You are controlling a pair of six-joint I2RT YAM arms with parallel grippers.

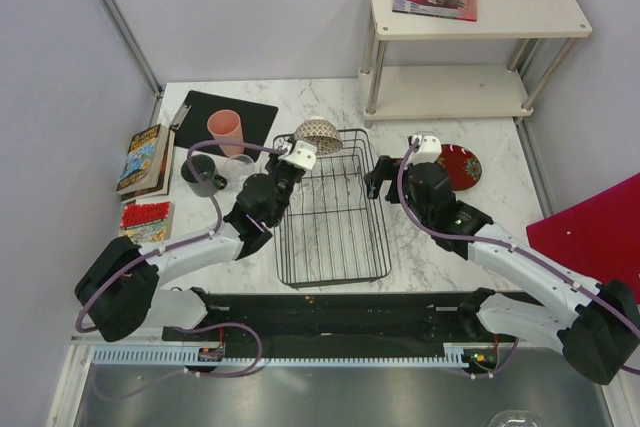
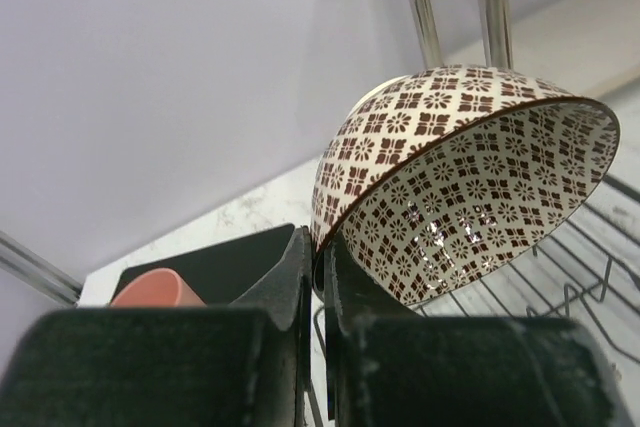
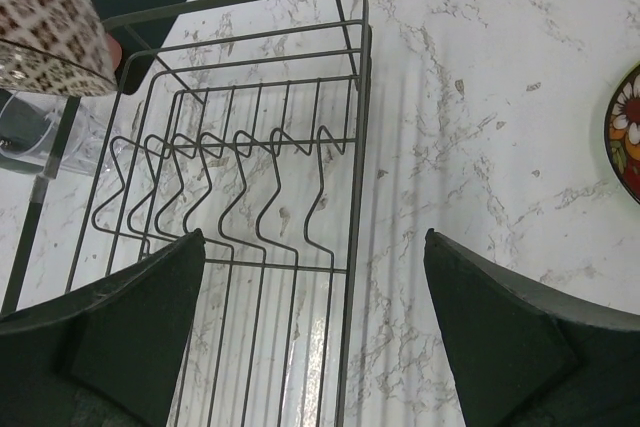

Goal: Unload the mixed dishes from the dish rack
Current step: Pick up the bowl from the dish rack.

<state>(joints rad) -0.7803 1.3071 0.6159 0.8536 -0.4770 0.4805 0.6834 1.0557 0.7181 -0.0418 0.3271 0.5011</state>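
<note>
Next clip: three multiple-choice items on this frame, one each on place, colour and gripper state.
1. Relative to the black wire dish rack, the red patterned plate lies: A inside; B on the table to its right; C on the floor.
2. The plastic cup on the black mat is: A pink; B blue; C white.
3. The left gripper is: A open; B shut on the brown-patterned bowl; C out of view.
B, plate sits beside rack; A, clearly pink; B, gripper pinches its rim.

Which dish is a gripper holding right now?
The brown-patterned bowl, its rim pinched by the left gripper; the pink cup, grey mug, glass and red plate sit ungripped.
</note>
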